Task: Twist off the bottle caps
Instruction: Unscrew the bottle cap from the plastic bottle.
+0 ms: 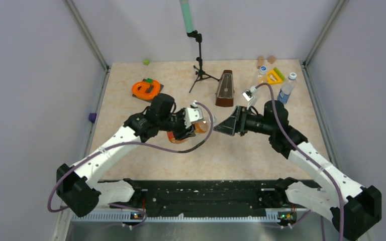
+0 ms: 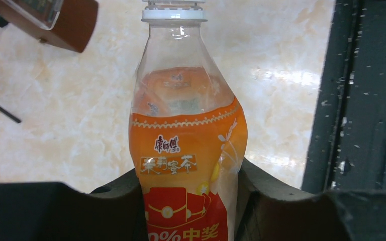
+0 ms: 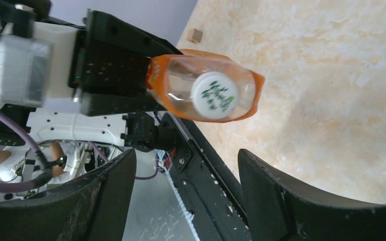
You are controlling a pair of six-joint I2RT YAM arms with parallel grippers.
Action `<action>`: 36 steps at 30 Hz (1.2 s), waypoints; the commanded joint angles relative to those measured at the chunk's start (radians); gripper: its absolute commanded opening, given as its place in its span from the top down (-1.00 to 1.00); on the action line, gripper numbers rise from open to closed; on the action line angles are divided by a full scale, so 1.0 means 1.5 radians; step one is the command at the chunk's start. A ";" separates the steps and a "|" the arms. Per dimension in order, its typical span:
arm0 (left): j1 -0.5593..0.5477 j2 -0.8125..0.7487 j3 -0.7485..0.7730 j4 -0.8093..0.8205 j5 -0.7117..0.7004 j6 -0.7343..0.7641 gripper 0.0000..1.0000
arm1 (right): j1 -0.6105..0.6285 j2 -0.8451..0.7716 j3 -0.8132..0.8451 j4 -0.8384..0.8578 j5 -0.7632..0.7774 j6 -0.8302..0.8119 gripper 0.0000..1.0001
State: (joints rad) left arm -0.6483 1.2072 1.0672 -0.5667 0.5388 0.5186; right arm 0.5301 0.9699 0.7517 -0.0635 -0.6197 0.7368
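Left gripper (image 1: 190, 123) has the bottle (image 2: 188, 150) clamped mid-frame, lying sideways, cap (image 3: 214, 95) pointing straight at the right gripper (image 3: 186, 168), which is wide open, holding nothing, facing it head-on, not touching yet.

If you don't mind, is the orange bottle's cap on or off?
On: the white cap sits atop the orange bottle in the right wrist view.

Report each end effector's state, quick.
Left end effector: closed on the orange bottle.
Right end effector: open, holding nothing, facing the white cap.
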 commanded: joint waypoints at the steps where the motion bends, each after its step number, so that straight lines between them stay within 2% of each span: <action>1: -0.011 -0.023 -0.026 0.079 -0.082 0.026 1.00 | 0.005 -0.045 -0.005 0.037 0.039 0.045 -0.44; 5: -0.029 -0.053 -0.074 0.144 -0.089 0.050 1.00 | 0.001 -0.060 -0.028 0.016 0.173 0.134 -0.44; 7: -0.046 -0.072 -0.106 0.182 -0.112 0.073 1.00 | -0.007 -0.060 -0.043 0.010 0.198 0.159 -0.43; 11: -0.066 -0.101 -0.147 0.228 -0.142 0.110 1.00 | -0.025 -0.039 -0.070 0.083 0.132 0.192 -0.41; 18: -0.071 -0.088 -0.139 0.220 -0.154 0.120 1.00 | -0.027 -0.015 -0.109 0.224 0.060 0.272 -0.38; 25: -0.078 -0.085 -0.135 0.216 -0.157 0.122 1.00 | -0.027 -0.011 -0.108 0.227 0.060 0.280 -0.37; 27: -0.079 -0.085 -0.136 0.217 -0.153 0.125 1.00 | -0.027 0.003 -0.105 0.223 0.050 0.286 -0.32; 29: -0.079 -0.083 -0.134 0.217 -0.151 0.126 1.00 | -0.027 0.023 -0.104 0.241 0.029 0.297 -0.14; 31: -0.079 -0.082 -0.134 0.217 -0.151 0.127 1.00 | -0.027 0.039 -0.106 0.270 0.002 0.309 -0.07; 33: -0.079 -0.081 -0.133 0.216 -0.152 0.127 1.00 | -0.027 0.046 -0.106 0.282 -0.008 0.312 0.08; 36: -0.079 -0.078 -0.133 0.216 -0.149 0.127 1.00 | -0.027 0.044 -0.106 0.272 0.001 0.303 0.09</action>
State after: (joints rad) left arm -0.7620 1.0874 0.8471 -0.2909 0.3122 0.7013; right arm 0.4942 1.0424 0.5869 0.2813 -0.5888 1.1816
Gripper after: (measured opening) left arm 0.450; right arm 0.458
